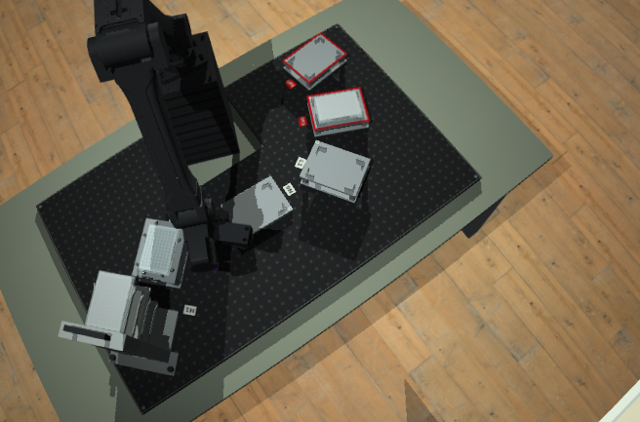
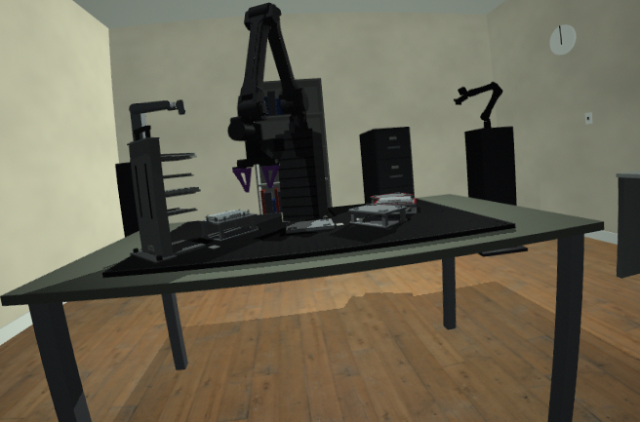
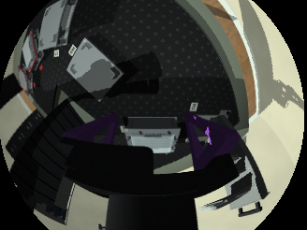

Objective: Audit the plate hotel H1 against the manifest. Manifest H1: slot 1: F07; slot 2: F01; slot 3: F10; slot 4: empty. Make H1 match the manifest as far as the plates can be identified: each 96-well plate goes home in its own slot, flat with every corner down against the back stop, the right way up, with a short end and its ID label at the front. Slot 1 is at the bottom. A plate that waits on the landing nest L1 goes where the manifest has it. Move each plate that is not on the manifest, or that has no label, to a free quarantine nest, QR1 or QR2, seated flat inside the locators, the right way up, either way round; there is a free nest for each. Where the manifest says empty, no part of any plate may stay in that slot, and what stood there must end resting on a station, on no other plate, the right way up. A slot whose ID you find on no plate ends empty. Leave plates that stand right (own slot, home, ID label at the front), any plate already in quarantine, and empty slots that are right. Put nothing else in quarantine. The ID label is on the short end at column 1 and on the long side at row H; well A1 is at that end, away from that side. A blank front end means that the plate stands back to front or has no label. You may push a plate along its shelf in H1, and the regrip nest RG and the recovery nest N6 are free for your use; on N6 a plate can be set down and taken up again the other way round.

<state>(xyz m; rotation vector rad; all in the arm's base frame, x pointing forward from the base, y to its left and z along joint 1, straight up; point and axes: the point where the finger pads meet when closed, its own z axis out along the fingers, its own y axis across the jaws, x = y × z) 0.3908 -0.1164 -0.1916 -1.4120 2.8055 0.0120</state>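
The plate hotel H1 (image 1: 121, 322) stands at the mat's near left corner, and it also shows in the exterior view (image 2: 149, 195). From above, a white 96-well plate (image 1: 109, 301) lies on its top shelf; the lower shelves are hidden. Another well plate (image 1: 159, 250) lies on the landing nest next to the hotel, and it also shows in the exterior view (image 2: 227, 215). My gripper (image 2: 256, 176) (image 1: 206, 251) is open and empty. It hangs well above the mat, just right of that plate. In the wrist view the purple fingers frame the plate (image 3: 150, 136) below. I cannot read any labels.
Two red-bordered quarantine nests stand at the far end: one (image 1: 314, 57) looks bare, the other (image 1: 339, 108) holds a pale plate. Two grey nests (image 1: 336, 170) (image 1: 263, 206) stand mid-mat. The arm's black base block (image 1: 196, 107) rises behind them.
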